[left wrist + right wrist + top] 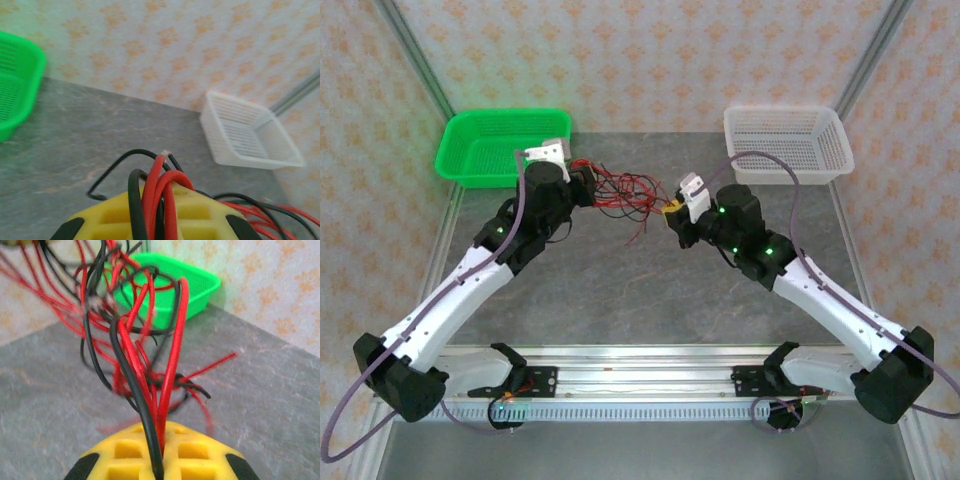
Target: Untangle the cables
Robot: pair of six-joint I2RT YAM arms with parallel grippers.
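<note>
Cables vanish between both arms' clamped fingers.

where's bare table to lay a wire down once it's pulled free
Widest free patch: the grey table on the near side of the cables, between the left arm and right arm. A smaller strip lies at the back between the green basket and the white basket. Crowded: between the left gripper and right gripper, strung with wires.
</note>
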